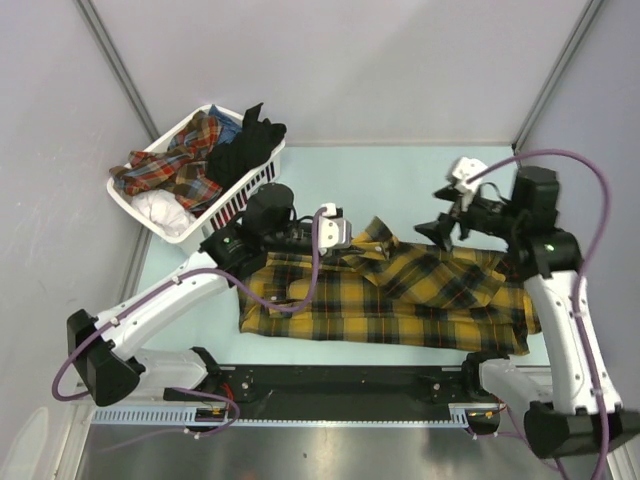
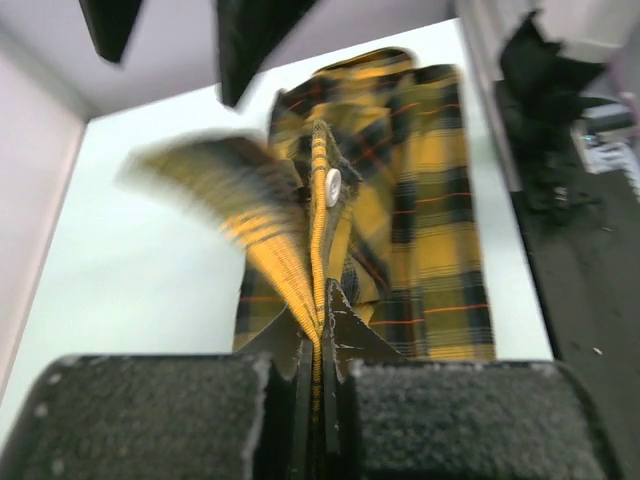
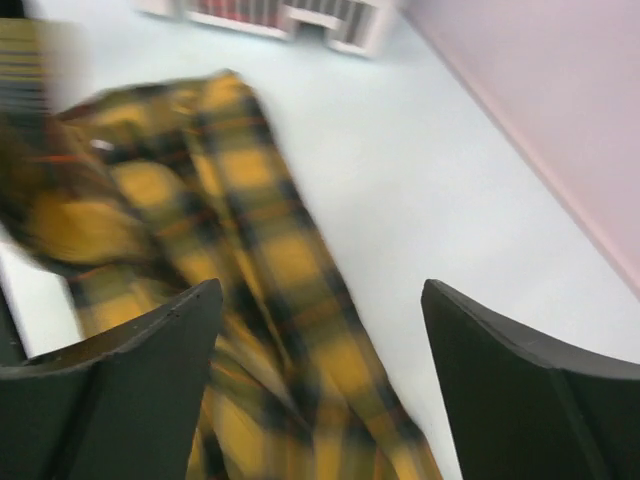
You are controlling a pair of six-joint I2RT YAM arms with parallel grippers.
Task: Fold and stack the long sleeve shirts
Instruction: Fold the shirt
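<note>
A mustard-yellow and black plaid long sleeve shirt (image 1: 400,295) lies spread across the table's near half, collar toward the right. My left gripper (image 1: 338,238) is shut on the shirt's buttoned sleeve cuff. In the left wrist view the cloth (image 2: 430,220) runs straight into the closed jaws (image 2: 325,300), with a white button (image 2: 333,186) just beyond them. My right gripper (image 1: 447,232) hangs open above the shirt's far right part. In the right wrist view its fingers (image 3: 320,300) stand wide apart over the blurred plaid (image 3: 250,260), holding nothing.
A white slatted basket (image 1: 245,195) stands at the far left with a red plaid garment (image 1: 170,170), a black garment (image 1: 245,145) and white cloth (image 1: 160,208) in it. Grey walls enclose the table on three sides. The arms' black base rail (image 1: 340,385) runs along the near edge.
</note>
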